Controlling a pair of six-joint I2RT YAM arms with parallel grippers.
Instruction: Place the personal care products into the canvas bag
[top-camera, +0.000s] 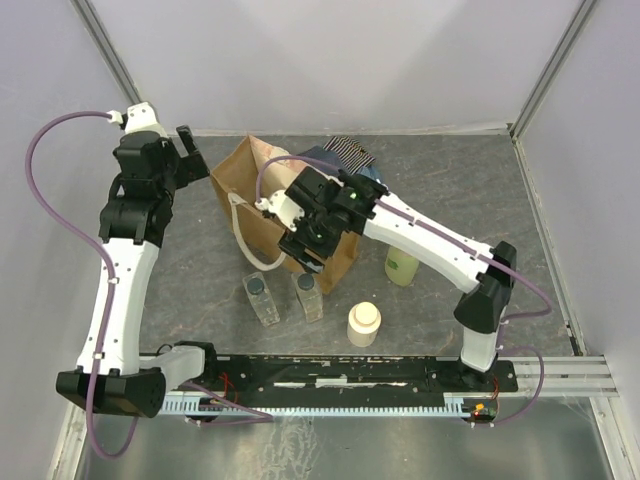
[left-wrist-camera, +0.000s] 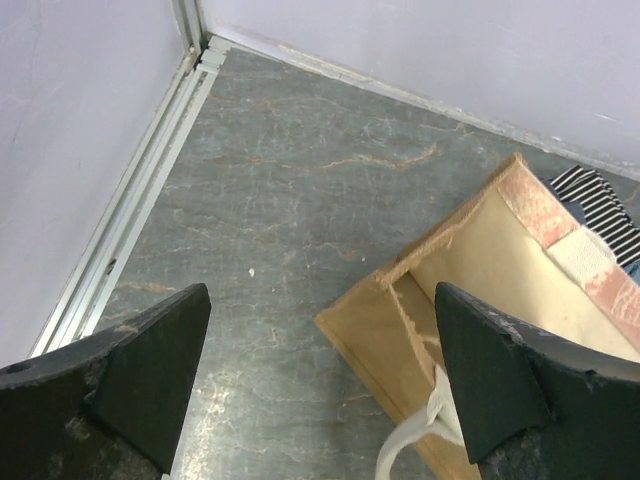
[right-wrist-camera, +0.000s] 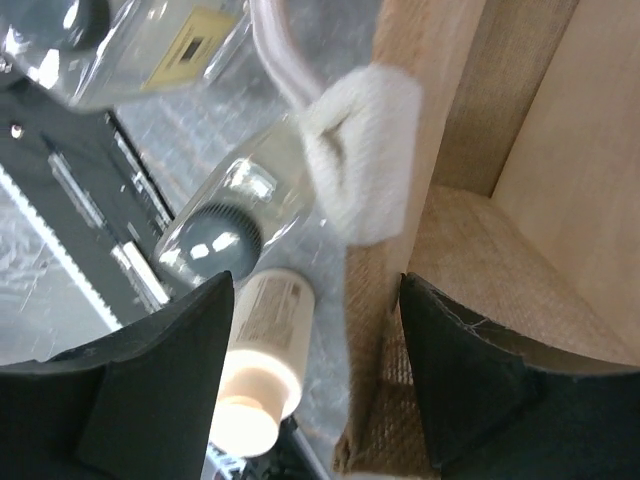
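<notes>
The tan canvas bag (top-camera: 252, 178) stands open at the middle back, its cream handle (top-camera: 243, 240) hanging over the near side. My right gripper (top-camera: 312, 245) hovers over the bag's near wall (right-wrist-camera: 400, 300) with its jaws apart astride that wall, holding nothing. Two clear bottles with dark caps (top-camera: 262, 298) (top-camera: 308, 295) stand in front of the bag. The cream jar (top-camera: 364, 323) is to their right, and a yellow-green bottle (top-camera: 402, 265) is right of the bag. My left gripper (top-camera: 188, 152) is wide open and empty, left of the bag's corner (left-wrist-camera: 400, 300).
A striped and blue folded cloth (top-camera: 350, 155) lies behind the bag, against its far right side. Pale walls close in the table at the back and both sides. The arms' black base rail (top-camera: 330, 375) runs along the near edge.
</notes>
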